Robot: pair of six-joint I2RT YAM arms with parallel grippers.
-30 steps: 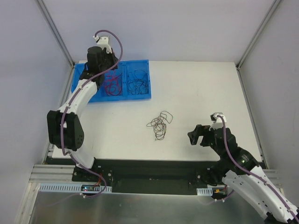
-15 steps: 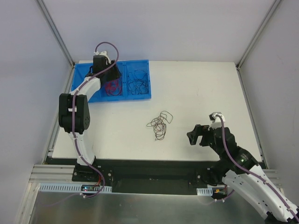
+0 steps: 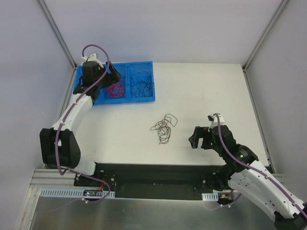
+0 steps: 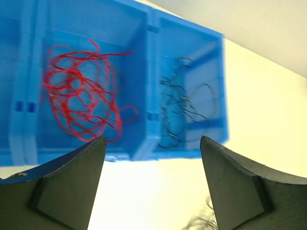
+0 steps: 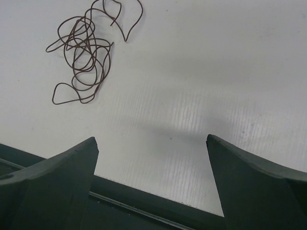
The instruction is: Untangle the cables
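Left gripper [image 4: 151, 143] spread wide over the blue bin [image 3: 139, 101], table's [image 3: 216, 96] far-left corner; right gripper [image 5: 151, 139] gaping too, near the loose cable tangle [image 3: 164, 128].

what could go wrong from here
1. The tangle is thin looped wire lying flat on the table. The open right tool may pinch several loops at once, pulling the knot tighter or dragging it whole.
2. The open left tool hangs over the tray. The red cables lie loose beside the divider, so a loop could snag a finger and spill onto the black cables.
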